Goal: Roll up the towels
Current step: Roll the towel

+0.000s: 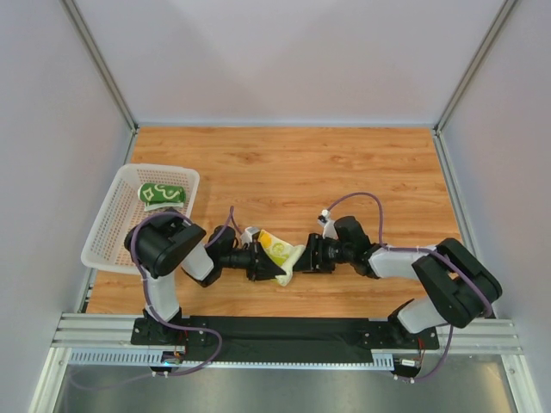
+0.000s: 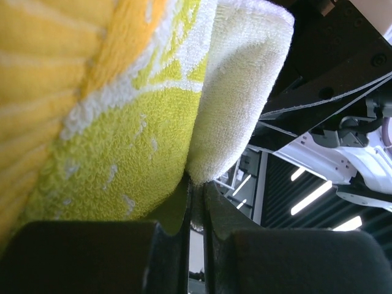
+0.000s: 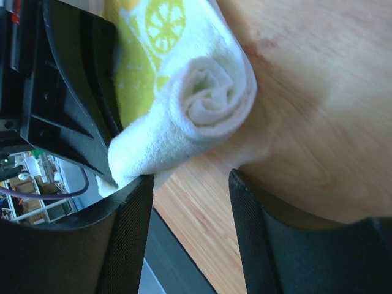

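A yellow-and-white lemon-print towel [image 1: 280, 251] lies partly rolled on the wooden table between my two arms. My left gripper [image 1: 277, 268] is shut on an edge of the towel; in the left wrist view the jaws pinch the terry cloth [image 2: 153, 128] at their tips [image 2: 197, 190]. My right gripper [image 1: 301, 258] is open just right of the towel. In the right wrist view the rolled end [image 3: 208, 98] faces my open fingers [image 3: 125, 214], which hold nothing. A rolled green towel [image 1: 162, 194] lies in the white basket [image 1: 108, 232].
The basket stands at the table's left edge. The wooden table [image 1: 344, 172] stretches behind the arms, with grey walls around. A black rail [image 1: 284, 331] runs along the near edge.
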Controlling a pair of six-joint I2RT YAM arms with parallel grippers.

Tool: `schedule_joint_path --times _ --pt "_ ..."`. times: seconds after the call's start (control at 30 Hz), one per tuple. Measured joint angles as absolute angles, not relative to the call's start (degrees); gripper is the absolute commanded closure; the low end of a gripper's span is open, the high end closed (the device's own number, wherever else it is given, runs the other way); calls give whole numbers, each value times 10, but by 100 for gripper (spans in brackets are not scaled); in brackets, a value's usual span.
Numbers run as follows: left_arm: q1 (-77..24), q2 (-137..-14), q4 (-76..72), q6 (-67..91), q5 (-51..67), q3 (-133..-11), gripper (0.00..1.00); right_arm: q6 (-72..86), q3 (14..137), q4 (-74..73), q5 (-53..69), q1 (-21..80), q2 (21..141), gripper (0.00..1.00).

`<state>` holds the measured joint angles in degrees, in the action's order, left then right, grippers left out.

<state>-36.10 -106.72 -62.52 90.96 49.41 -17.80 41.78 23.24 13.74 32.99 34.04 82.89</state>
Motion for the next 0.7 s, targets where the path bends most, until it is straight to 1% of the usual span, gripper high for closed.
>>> schedule_joint_path --times 0.17,0.37,0.6,0.7 --pt "-358 -1092 -683 919 501 -169 100 436 215 225 340 345 854 45" --pt "-355 -1114 -731 927 507 -163 100 450 196 285 342 345 861 45" --pt "-354 -1116 -734 925 507 -162 100 469 164 357 348 345 862 43" --pt "-354 -1104 -707 912 506 -164 100 483 146 404 357 345 862 40"
